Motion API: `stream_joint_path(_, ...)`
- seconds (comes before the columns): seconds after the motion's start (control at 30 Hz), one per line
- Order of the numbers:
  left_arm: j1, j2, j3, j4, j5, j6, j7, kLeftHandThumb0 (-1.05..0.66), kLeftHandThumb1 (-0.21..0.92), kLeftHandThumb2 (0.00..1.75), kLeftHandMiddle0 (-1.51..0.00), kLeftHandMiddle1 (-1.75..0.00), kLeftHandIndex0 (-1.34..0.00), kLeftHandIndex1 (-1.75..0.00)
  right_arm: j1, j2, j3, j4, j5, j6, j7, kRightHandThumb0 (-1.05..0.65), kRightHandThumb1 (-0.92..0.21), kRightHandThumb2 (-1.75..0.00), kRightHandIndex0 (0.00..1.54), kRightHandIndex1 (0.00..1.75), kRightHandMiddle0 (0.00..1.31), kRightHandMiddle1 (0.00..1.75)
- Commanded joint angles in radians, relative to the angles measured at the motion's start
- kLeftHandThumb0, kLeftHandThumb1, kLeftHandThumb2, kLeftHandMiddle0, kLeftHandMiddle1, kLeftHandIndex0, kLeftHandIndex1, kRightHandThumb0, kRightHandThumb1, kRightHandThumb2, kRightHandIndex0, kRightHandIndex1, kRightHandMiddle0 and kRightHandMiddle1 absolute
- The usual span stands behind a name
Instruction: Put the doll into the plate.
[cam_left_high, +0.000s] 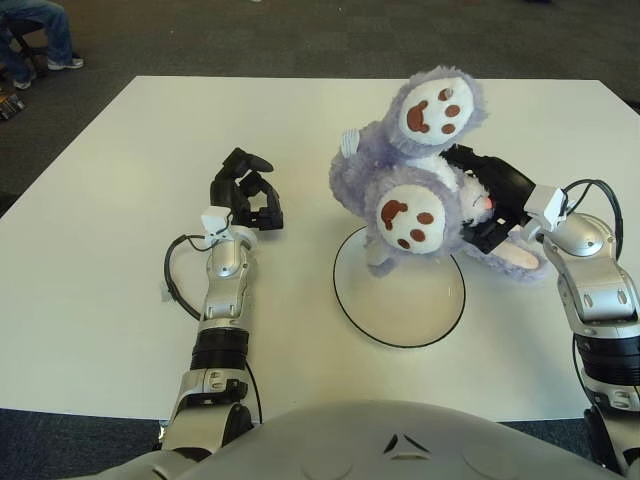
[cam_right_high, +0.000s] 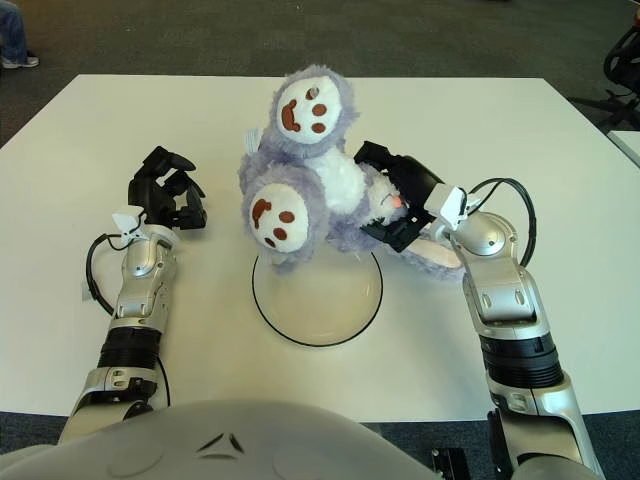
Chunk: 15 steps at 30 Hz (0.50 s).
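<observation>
Doll gripped in right hand, fingers closed round head, feet up, hanging over plate far rim for drop. Left hand curled, empty, idle left of plate, above surface.

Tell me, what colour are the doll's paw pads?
Brown marks on white soles of the doll, clearest in the left eye view.

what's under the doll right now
The far rim of the plate lies below the doll's lower foot, held by the right hand. Whether they touch is hidden. The left hand shows left of the plate.
</observation>
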Motion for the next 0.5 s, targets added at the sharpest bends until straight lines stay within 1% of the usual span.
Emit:
stream_joint_path(0.0,0.032,-0.003,0.001,0.033,0.001,0.006,0.001,-0.01,-0.10,1.74,-0.94,-1.75,-0.77,-1.58,0.000,-0.024,-0.002,0.001,-0.004,-0.051,0.018,0.00,-0.12,-1.51,0.79,1.62,0.55,1.75)
stream_joint_path(0.13,0.032,-0.003,0.001,0.031,0.001,0.009,0.002,-0.01,-0.11,1.74,-0.94,-1.75,-0.78,-1.57,0.004,-0.032,0.001,0.020,-0.015,-0.092,0.025,0.00,-0.09,-1.51,0.83,1.55,0.58,1.75)
stream_joint_path(0.27,0.033,-0.003,0.000,0.030,0.001,0.009,0.001,-0.01,-0.10,1.73,-0.94,-1.75,-0.78,-1.57,0.010,-0.046,0.008,0.043,-0.029,-0.148,0.038,0.00,-0.07,-1.53,0.85,1.52,0.61,1.75)
stream_joint_path(0.47,0.033,-0.004,-0.001,0.030,0.000,0.007,-0.001,-0.01,-0.10,1.73,-0.94,-1.75,-0.78,-1.57,0.015,-0.053,0.011,0.067,-0.033,-0.197,0.048,0.00,0.01,-1.59,0.90,1.48,0.69,1.75)
